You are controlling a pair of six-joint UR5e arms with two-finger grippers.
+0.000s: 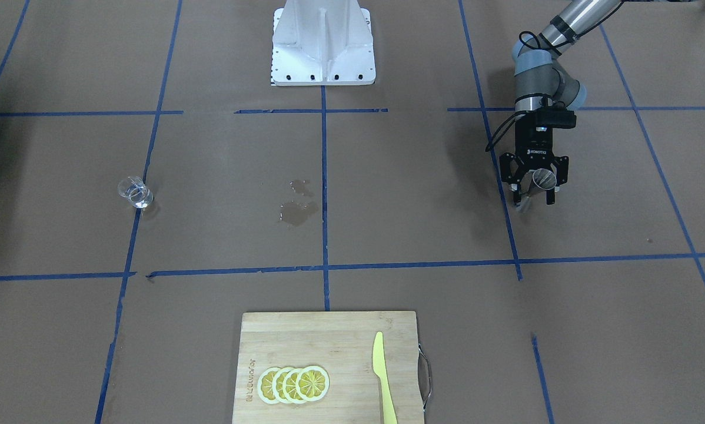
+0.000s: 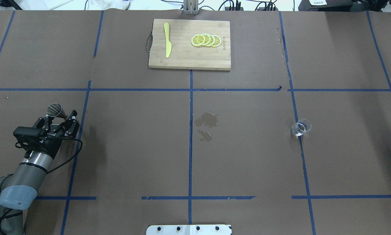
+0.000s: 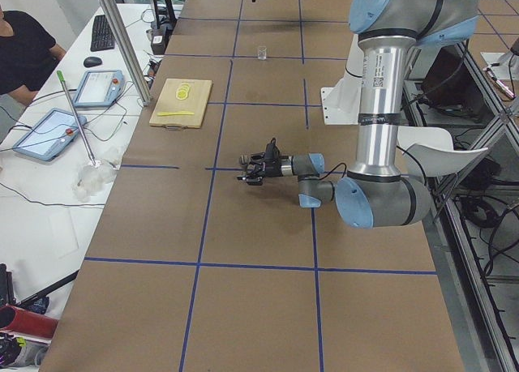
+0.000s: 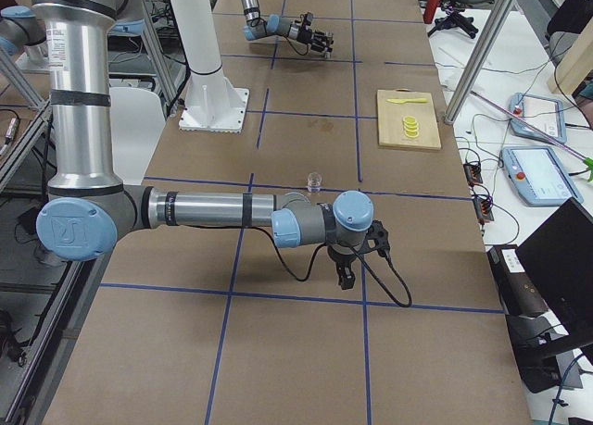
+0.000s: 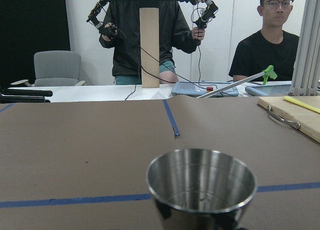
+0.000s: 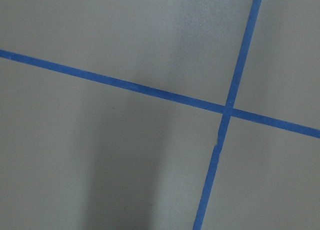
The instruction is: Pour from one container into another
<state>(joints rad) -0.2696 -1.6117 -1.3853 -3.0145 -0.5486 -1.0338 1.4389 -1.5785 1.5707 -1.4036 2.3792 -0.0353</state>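
Jigger inside left hand, beaker well apart

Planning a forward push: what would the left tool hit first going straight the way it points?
The left tool points across the table. Past the jigger right in front of it the way looks free. The cutting board sits right of that line, though depth is uncertain.

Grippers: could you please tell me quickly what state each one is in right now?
Left gripper: open, fingers either side of the jigger.
Right gripper: cannot be told; seen only from the side.
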